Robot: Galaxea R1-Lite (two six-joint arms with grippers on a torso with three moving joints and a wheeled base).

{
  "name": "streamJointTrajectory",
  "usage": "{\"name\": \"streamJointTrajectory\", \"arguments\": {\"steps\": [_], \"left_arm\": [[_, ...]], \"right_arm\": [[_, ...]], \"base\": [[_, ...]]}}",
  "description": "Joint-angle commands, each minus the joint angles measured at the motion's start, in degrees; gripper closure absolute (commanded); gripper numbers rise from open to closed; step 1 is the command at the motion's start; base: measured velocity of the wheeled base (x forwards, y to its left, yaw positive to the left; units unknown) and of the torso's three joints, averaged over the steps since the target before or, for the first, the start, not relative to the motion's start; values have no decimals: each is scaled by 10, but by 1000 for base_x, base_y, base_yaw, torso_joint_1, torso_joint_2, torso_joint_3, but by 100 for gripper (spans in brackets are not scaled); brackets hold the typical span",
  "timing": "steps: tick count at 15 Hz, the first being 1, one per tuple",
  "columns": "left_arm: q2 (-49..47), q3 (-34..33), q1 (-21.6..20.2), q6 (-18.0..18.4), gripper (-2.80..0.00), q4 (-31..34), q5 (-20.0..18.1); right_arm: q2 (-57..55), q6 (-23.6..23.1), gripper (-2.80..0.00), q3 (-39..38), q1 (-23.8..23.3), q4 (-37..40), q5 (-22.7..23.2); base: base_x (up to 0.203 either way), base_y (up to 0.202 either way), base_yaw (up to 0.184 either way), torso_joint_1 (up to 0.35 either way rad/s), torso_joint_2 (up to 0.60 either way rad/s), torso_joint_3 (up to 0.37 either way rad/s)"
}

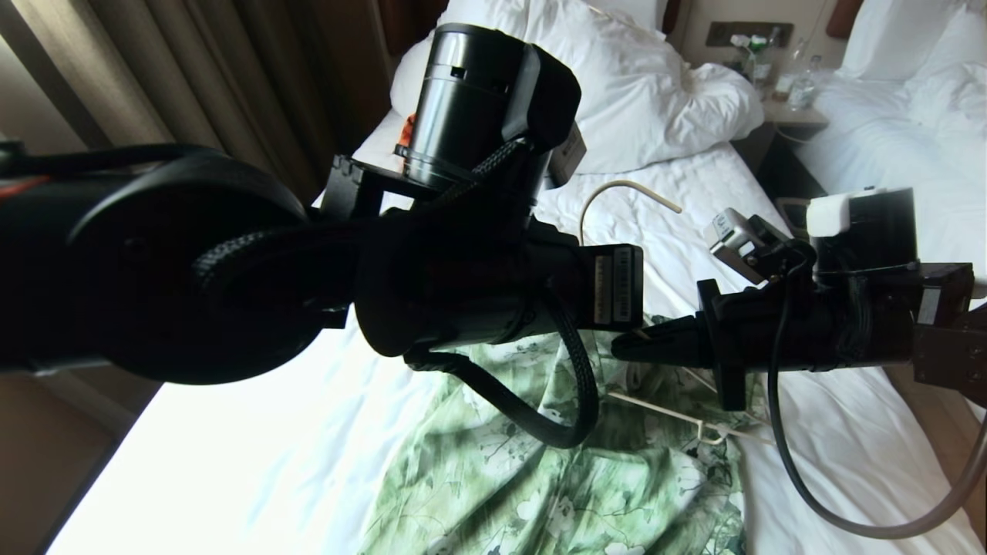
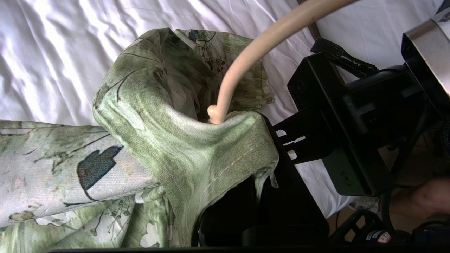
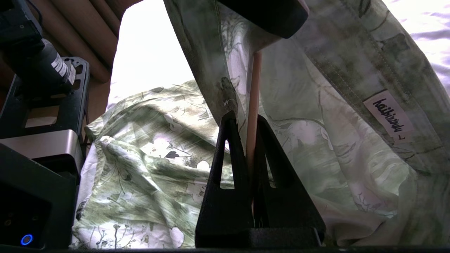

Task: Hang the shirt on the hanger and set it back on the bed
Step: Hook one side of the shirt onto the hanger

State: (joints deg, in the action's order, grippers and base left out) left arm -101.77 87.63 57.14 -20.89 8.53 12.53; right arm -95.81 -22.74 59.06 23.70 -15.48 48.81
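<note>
Shirt: green floral, crumpled on the white bed, lower centre of the head view, collar raised. Hanger: cream wire, hook curving up at centre, bar running lower right. My right gripper: fingers pinched together on the hanger's rod among the cloth. My left gripper: closed on a fold of shirt beside the hanger hook.
</note>
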Motion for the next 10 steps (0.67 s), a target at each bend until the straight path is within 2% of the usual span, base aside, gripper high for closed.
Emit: {"name": "streamJointTrajectory", "arguments": {"steps": [1,5,7,8,10], "left_arm": [[16,-14,9,0,0,0,1],[30,-23,12,2,0,0,2],[34,-32,12,2,0,-1,2],[35,-32,12,3,-280,-1,2],[43,-33,13,20,-280,0,0]], "right_arm": [[-3,2,0,-36,8,-58,6],[-5,77,0,-53,25,-160,7],[-7,102,0,-50,30,-183,4],[-6,104,0,-48,30,-183,4],[-4,104,0,-49,29,-183,4]], "base": [[0,0,0,0,0,0],[0,0,0,0,0,0],[0,0,0,0,0,0],[0,0,0,0,0,0],[0,0,0,0,0,0]]}}
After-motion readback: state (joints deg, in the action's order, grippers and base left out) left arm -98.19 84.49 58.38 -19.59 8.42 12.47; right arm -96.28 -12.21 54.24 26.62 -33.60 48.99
